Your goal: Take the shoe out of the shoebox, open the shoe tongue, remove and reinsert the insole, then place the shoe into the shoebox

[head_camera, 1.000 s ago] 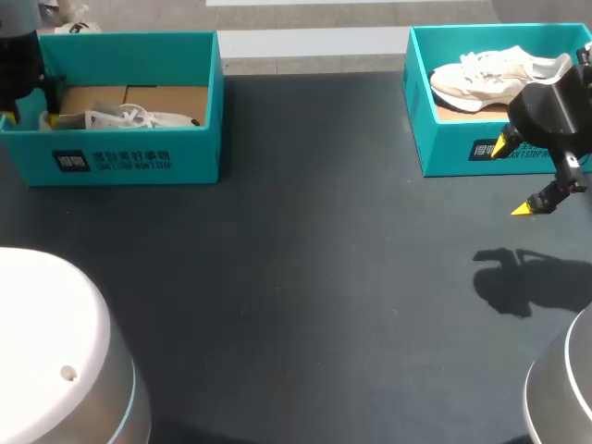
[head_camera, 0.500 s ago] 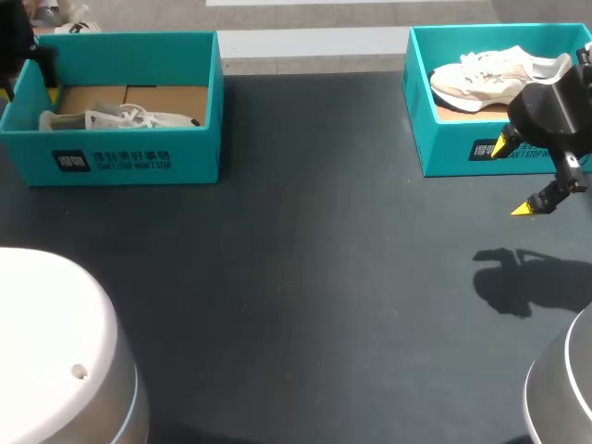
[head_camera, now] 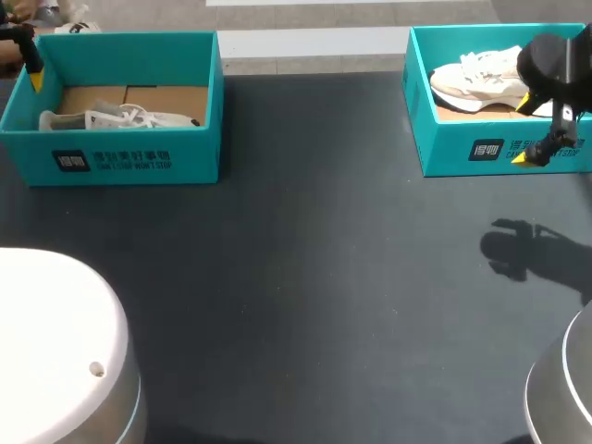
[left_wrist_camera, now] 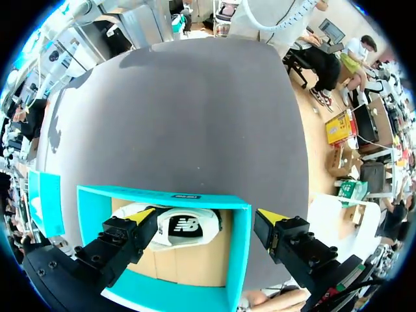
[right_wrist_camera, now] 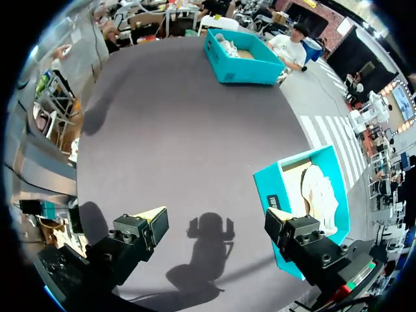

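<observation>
Two teal shoeboxes stand well apart at the far side of a dark worktop (head_camera: 314,277), each holding a pale sneaker. The left shoebox (head_camera: 120,153) sits at the far left. Its shoe (head_camera: 120,118) sits upright on the cardboard floor, close to the near wall. The right shoebox (head_camera: 462,148) sits at the far right, with its shoe (head_camera: 486,79) lying inside towards the back.

The left arm (head_camera: 20,39) comes in at the far left corner, over the left end of the left shoebox, with one yellow tip showing against the box's end wall. In the left wrist view its jaws are spread wide and hold nothing. One yellow fingertip (left_wrist_camera: 144,215) hangs over the box's interior above the white shoe (left_wrist_camera: 185,227), and the other is outside the box's teal wall (left_wrist_camera: 237,260). Neither finger touches the shoe.

The right arm (head_camera: 550,60) hangs over the right end of the right shoebox in the head view. One yellow tip shows over the box's interior and the other against its near wall. Its jaws are also spread and empty. In the right wrist view bare worktop and the arm's own shadow (right_wrist_camera: 208,237) lie between the fingers. The right shoebox (right_wrist_camera: 279,188) sits just beside one fingertip (right_wrist_camera: 278,214), with its shoe (right_wrist_camera: 318,192) inside. The left shoebox (right_wrist_camera: 240,62) stands far ahead across the worktop.
</observation>
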Controlling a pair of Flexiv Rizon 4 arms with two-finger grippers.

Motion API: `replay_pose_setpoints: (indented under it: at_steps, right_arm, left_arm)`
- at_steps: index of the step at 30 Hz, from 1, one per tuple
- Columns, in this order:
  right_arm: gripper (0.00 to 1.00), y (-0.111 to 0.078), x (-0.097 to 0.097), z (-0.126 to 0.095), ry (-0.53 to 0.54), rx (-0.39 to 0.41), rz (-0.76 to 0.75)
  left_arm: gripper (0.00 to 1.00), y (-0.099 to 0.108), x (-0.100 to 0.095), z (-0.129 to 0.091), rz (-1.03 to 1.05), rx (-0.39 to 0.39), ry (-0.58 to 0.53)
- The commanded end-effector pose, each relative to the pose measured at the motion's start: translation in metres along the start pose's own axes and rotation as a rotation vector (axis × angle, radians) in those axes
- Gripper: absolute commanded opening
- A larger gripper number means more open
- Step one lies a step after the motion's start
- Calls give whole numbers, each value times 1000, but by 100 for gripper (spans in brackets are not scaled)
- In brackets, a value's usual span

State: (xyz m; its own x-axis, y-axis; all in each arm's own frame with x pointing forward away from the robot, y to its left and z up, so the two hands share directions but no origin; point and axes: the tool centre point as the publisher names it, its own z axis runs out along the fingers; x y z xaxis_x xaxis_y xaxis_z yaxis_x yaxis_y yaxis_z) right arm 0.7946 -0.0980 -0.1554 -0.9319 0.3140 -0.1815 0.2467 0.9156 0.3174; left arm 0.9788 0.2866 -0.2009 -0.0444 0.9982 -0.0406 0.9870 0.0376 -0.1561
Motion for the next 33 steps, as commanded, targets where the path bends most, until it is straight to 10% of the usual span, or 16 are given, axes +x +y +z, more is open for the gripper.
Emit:
replay_pose_setpoints:
  at_steps: [1,5,27,33]
  right_arm:
    - [100,10,-51,-2,-34,61,278]
    - [100,3,-76,-13,-154,74,642]
    - [100,3,-76,-13,-154,74,642]
    - [100,-4,-137,-1,-222,63,853]
  left_arm:
    - [100,-5,2,-1,1,-10,0]
    - [100,-5,2,-1,1,-10,0]
    - [100,-5,2,-1,1,-10,0]
    - [100,-5,2,-1,1,-10,0]
